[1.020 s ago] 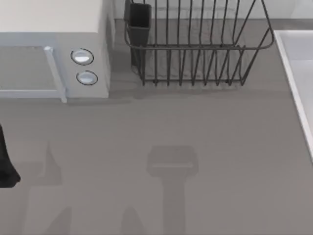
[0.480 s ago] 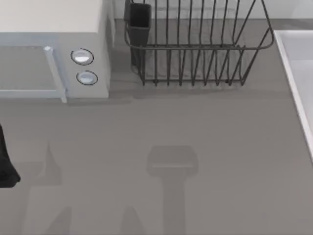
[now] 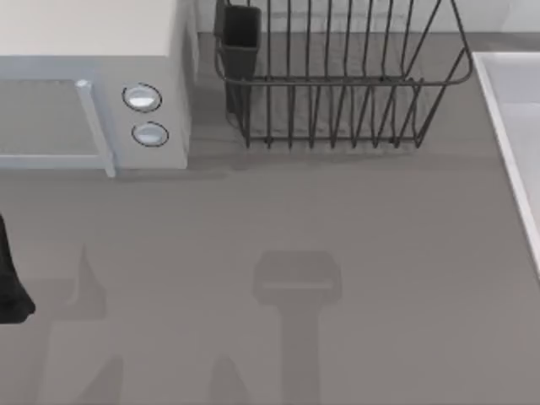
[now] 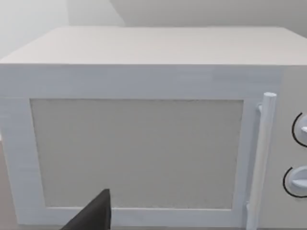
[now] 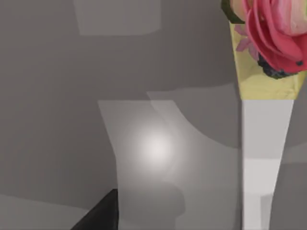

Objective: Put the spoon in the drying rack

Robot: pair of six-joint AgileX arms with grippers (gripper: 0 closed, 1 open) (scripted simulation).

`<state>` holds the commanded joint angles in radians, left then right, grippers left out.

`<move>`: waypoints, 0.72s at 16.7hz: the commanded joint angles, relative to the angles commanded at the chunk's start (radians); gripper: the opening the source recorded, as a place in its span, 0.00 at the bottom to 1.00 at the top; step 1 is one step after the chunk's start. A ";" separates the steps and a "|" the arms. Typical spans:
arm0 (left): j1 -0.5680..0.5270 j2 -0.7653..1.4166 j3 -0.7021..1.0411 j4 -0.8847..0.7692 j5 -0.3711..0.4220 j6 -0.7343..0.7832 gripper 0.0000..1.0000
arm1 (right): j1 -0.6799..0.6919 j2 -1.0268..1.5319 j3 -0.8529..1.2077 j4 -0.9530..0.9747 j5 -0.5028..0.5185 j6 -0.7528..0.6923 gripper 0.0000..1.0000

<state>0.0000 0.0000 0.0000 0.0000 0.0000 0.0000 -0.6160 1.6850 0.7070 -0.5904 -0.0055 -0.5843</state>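
One drying rack at table's back, microwave left; left tool at left edge, grip unclear

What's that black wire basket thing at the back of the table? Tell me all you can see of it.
The drying rack is a dark metal wire basket with thin upright bars, a rounded rim and sides that flare outward. A dark rectangular utensil cup sits at its corner nearest the grey microwave. It stands upright on the grey table, beside the microwave, apparently not touching it. Nothing can be seen lying inside it.
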 joint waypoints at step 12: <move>0.000 0.000 0.000 0.000 0.000 0.000 1.00 | -0.017 -0.121 0.346 -0.462 -0.014 -0.009 0.00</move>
<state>0.0000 0.0000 0.0000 0.0000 0.0000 0.0000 -0.6330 1.5644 1.0535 -1.0525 -0.0198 -0.5930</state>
